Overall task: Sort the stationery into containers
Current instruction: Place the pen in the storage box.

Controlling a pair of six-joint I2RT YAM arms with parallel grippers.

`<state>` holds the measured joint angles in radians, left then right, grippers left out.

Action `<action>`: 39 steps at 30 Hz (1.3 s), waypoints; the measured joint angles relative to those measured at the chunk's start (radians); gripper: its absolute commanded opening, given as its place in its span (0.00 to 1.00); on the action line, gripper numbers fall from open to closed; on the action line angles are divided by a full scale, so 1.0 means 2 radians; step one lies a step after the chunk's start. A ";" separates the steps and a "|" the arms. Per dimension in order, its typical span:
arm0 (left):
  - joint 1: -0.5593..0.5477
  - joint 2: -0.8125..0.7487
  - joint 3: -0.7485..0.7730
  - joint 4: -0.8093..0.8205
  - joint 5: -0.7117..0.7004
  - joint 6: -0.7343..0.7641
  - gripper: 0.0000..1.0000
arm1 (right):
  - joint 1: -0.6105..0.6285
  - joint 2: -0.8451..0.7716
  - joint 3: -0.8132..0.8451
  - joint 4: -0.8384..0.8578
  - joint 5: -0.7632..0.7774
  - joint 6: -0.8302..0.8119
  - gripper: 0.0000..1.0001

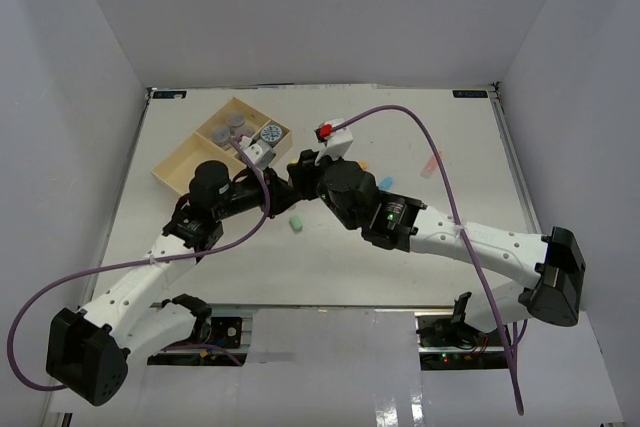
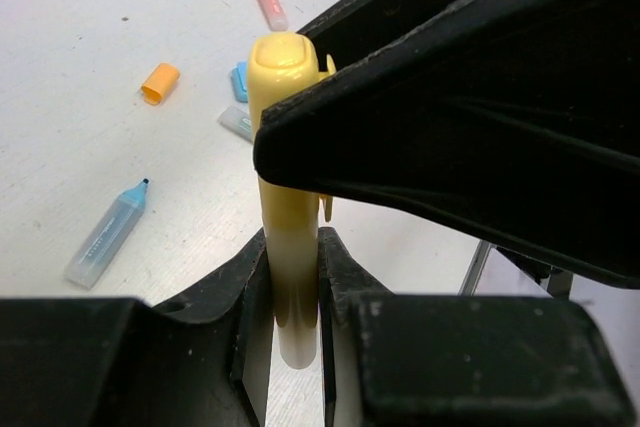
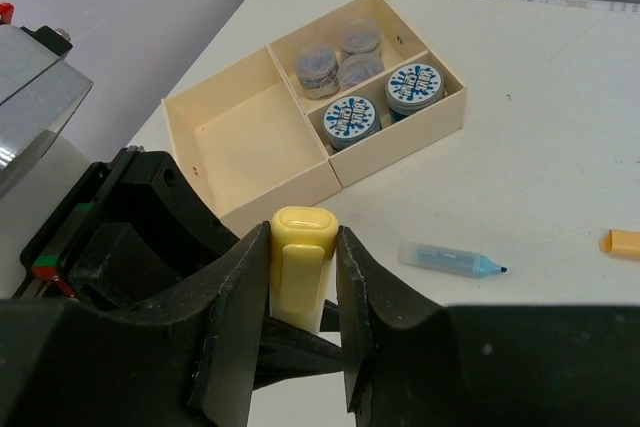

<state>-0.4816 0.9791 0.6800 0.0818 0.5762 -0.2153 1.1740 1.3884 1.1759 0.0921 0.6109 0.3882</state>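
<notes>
A yellow marker (image 2: 288, 207) is held between both grippers above the table's middle. My left gripper (image 2: 293, 257) is shut on its barrel. My right gripper (image 3: 303, 257) is opening around its capped end (image 3: 303, 232). In the top view the two grippers meet (image 1: 288, 175) just right of the pale-wood tray (image 1: 190, 159). The tray's long section (image 3: 245, 137) is bare. One small section holds clear tubs (image 3: 340, 52), the other two tubs with blue-and-white lids (image 3: 350, 119).
On the table lie an uncapped blue marker (image 3: 450, 259), an orange stub (image 3: 622, 241), a green stub (image 1: 296, 223), a blue piece (image 1: 385, 182) and a pink stick (image 1: 432, 163). The left wrist view also shows an orange-tipped stick (image 2: 269, 0).
</notes>
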 measured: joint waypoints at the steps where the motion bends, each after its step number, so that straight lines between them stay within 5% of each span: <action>1: 0.000 -0.005 -0.002 -0.001 0.000 -0.001 0.00 | 0.001 0.000 0.004 -0.006 -0.001 -0.003 0.38; 13: 0.000 -0.025 -0.007 0.016 0.006 -0.011 0.00 | 0.002 0.019 0.062 -0.085 -0.012 -0.057 0.70; 26: 0.000 -0.011 -0.009 0.011 -0.002 -0.034 0.00 | -0.028 0.021 0.100 -0.070 -0.001 -0.099 1.00; 31: 0.000 -0.005 -0.009 -0.014 -0.048 -0.053 0.00 | -0.059 -0.013 0.078 -0.059 0.014 -0.112 0.91; 39: 0.039 0.037 0.003 -0.117 -0.189 -0.113 0.02 | -0.139 -0.176 -0.073 -0.048 0.047 -0.114 0.90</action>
<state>-0.4026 1.0538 0.6868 -0.1532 0.1982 -0.4416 0.8967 1.0355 1.0302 -0.0048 0.7040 0.1604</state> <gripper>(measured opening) 0.290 0.903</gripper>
